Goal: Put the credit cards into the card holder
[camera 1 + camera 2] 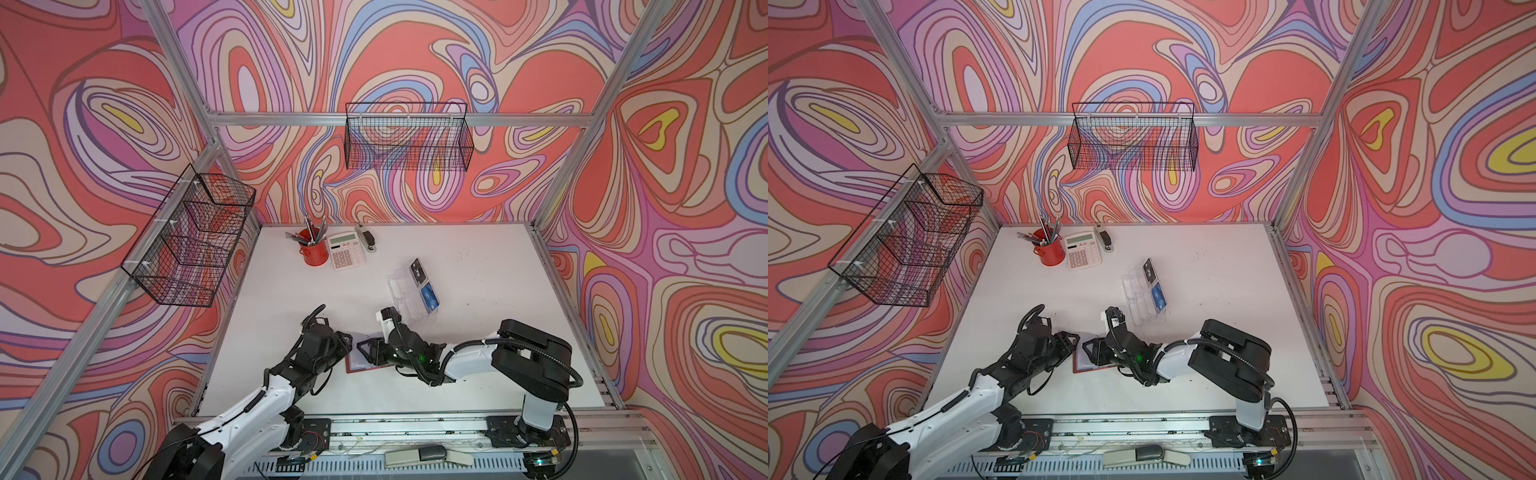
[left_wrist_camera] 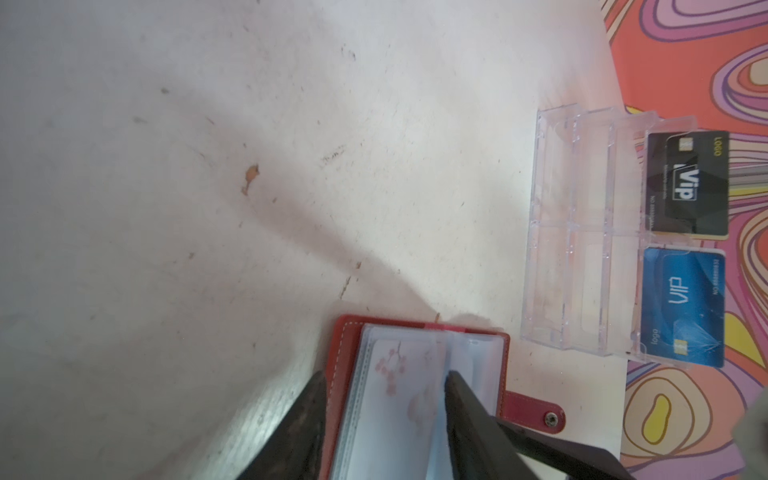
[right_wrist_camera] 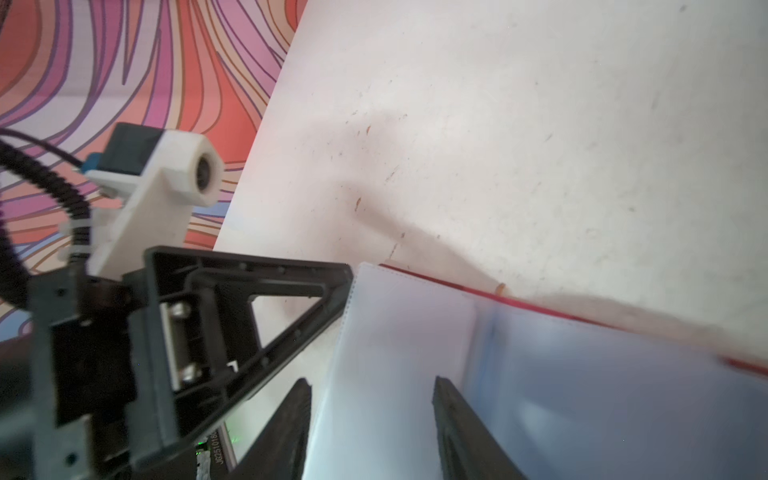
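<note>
Card holder (image 2: pixel 473 353) open, left tool (image 2: pixel 384 374), right tool (image 3: pixel 372 380) astride edges, bare table (image 2: pixel 208 208)

In the left wrist view the red leather-like booklet card holder (image 2: pixel 338 353) and the black fingers of the left gripper (image 2: pixel 385 374) run off the picture's edge. In the right wrist view its greyish clear plastic sleeves (image 3: pixel 407 332) blur between the right gripper (image 3: pixel 372 379) fingers, perhaps pinched, though that cannot be told; in a top view both grippers hide most of the holder (image 1: pixel 353 363)

Top views look down; wrists share card holder (image 2: pixel 395 395) (image 3: pixel 407 332).
</note>
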